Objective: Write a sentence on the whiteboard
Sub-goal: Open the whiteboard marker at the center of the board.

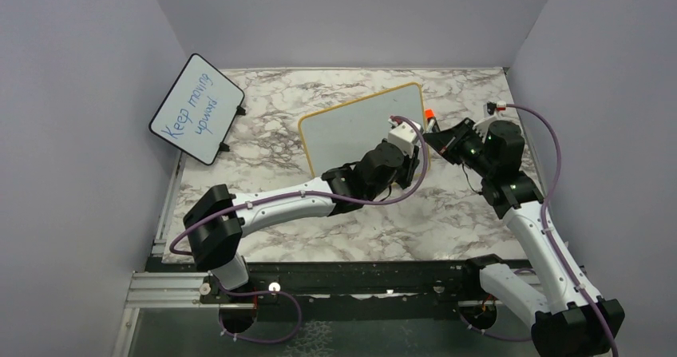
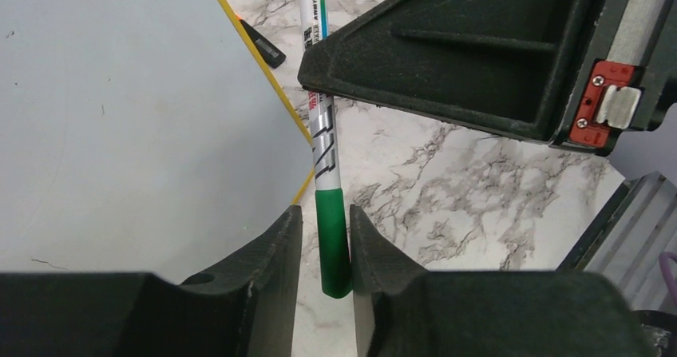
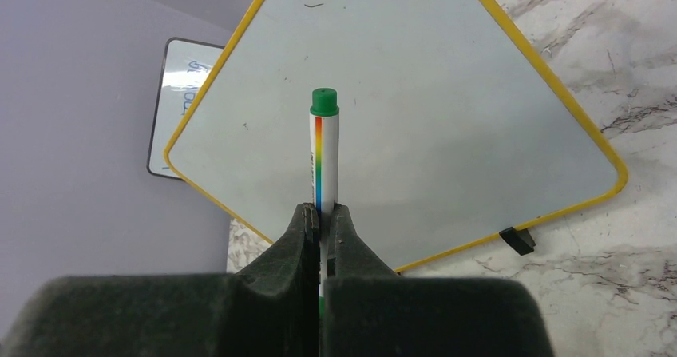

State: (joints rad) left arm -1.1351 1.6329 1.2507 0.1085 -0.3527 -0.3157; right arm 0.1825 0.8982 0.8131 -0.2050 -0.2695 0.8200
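Right tool point(image 3: 321, 210) clamped shut on the marker point(image 3: 325, 157) barrel, left tool point(image 2: 326, 213) narrowly open astride its green cap point(image 2: 334, 245); whiteboard point(image 1: 351, 129), blank, centre of overhead frame on bench point(image 1: 447, 213); marker likely light, rigid, slick, so grip the cap's sides.

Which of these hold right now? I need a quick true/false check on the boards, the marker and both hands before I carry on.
1. The yellow-framed whiteboard carries no green writing yet. True.
2. The right hand is shut on the marker. True.
3. The marker's cap is blue. False: it is green.
4. The left hand is far from the marker. False: it sits astride the cap, one finger on each side.
5. The black-framed board is blank. False: it bears blue writing, "Keep moving upward".
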